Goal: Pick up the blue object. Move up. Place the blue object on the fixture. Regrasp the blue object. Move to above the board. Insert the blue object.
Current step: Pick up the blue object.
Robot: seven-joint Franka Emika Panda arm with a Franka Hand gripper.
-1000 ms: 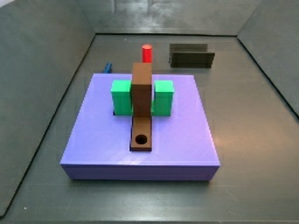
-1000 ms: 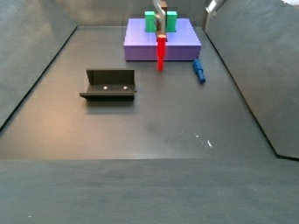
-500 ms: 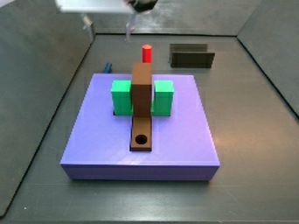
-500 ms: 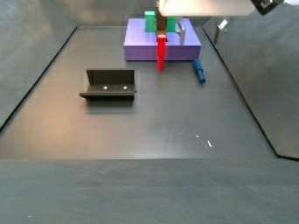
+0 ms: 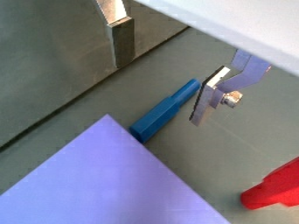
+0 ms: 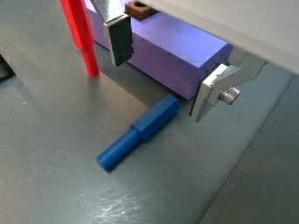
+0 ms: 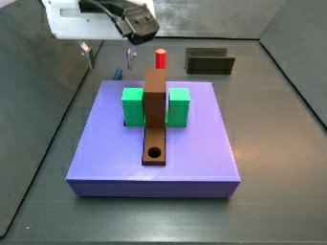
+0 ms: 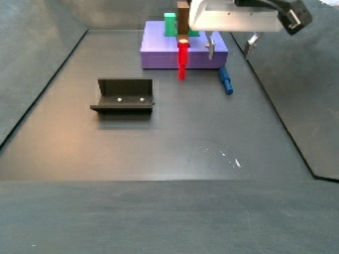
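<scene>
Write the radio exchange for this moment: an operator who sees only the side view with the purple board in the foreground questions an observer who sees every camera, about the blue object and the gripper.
Operator: The board hides part of the blue object from me. How does it lie?
Observer: In a wrist view the blue object lies flat on the floor, close beside the board and not on top of it.
Operator: Is the gripper shut on it?
Observer: No. In that wrist view the gripper is open, one finger on each side above the end of the blue object nearest the board, and no pad clamps it.
</scene>
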